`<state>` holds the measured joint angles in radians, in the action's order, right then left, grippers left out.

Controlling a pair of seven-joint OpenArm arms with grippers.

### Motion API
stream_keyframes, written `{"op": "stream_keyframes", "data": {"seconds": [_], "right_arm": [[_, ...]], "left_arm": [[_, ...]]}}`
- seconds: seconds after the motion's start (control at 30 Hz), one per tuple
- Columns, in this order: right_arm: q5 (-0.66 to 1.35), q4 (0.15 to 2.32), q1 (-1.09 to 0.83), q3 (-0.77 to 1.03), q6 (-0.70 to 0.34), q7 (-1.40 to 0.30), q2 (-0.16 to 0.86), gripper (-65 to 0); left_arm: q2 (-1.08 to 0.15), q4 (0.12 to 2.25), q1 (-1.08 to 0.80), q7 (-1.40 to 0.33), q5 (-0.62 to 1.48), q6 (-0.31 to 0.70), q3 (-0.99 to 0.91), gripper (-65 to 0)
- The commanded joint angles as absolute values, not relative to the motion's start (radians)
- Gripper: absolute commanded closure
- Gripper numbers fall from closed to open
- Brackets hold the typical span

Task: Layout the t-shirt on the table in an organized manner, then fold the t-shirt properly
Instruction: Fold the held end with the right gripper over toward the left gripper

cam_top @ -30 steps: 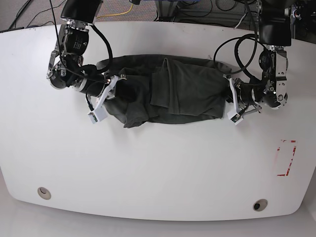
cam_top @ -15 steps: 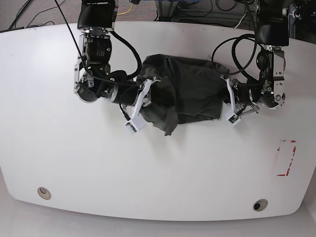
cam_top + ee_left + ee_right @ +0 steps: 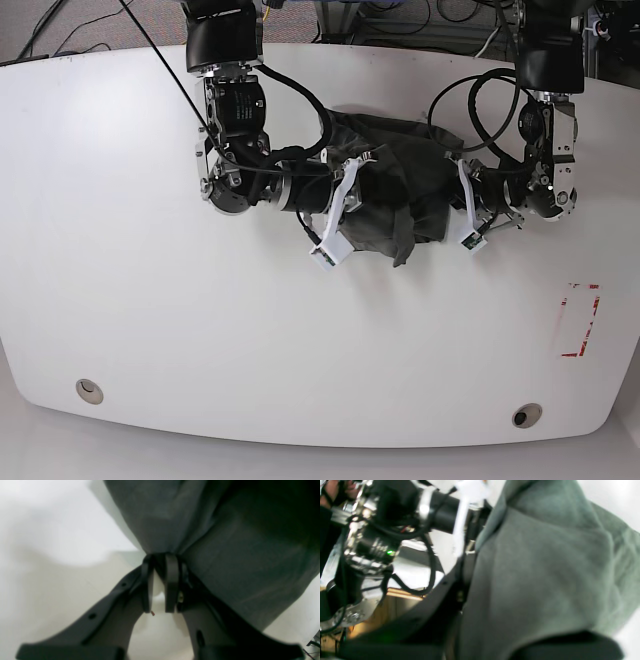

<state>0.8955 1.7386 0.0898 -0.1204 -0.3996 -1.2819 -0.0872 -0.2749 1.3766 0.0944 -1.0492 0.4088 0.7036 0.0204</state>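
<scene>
T-shirt (image 3: 400,185) lies bunched at the upper middle of the base view, on the white table (image 3: 150,330), and it is pressed between the two arms. Right gripper (image 3: 340,210) comes in from the left of this frame and reaches over the left part of the cloth; its white camera mount sticks out down and left of the shirt, and a dark flap of cloth hangs to the table just right of it. The right gripper's fingers are nearly together on the cloth; in the right wrist view the grey-green shirt (image 3: 545,575) covers most of the frame and partly hides them, and the picture is blurred. Left gripper (image 3: 463,205) is at the right edge of the shirt in the base view. In the left wrist view its two dark fingers (image 3: 172,580) stand close together and pinch a gathered edge of the shirt (image 3: 225,542) at the centre of the frame, with cloth spreading up and right from the pinch and white table (image 3: 50,530) at the left. Red tape rectangle (image 3: 580,320) is at the right of the base view, well apart from the shirt. Two round holes (image 3: 89,390) are near the lower edge of the table, one at the lower left and one at the lower right.
</scene>
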Motion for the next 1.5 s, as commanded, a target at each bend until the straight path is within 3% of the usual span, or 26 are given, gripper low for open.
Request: {"op": "stream_keyframes", "data": {"seconds": [0.0,0.1,0.27,1.03,1.47], "right_arm": [[0.923,1.755,0.113,-0.12,-0.404,-1.253,-0.093,-25.8],[0.914,1.755,0.114,-0.12,-0.403,-1.251,-0.093,-38.5],[0.84,1.755,0.15,-0.128,-0.403,-1.25,-0.107,-47.6],[0.809,1.759,0.272,-0.335,-0.407,-1.251,-0.127,-48.4],[0.809,1.811,0.321,-0.334,-0.414,-1.254,0.053,-48.4]], "left_arm": [[-0.272,1.357,0.067,-1.141,0.338,0.698,0.033,-6.5],[-0.272,1.357,0.059,-1.139,0.338,0.698,0.033,-6.5],[-0.271,1.357,0.058,-1.139,0.338,0.698,0.033,-6.5],[-0.251,1.357,0.058,-1.136,0.338,0.698,0.033,-6.5],[-0.251,1.359,0.062,-1.136,0.34,0.698,0.028,-6.5]]}}
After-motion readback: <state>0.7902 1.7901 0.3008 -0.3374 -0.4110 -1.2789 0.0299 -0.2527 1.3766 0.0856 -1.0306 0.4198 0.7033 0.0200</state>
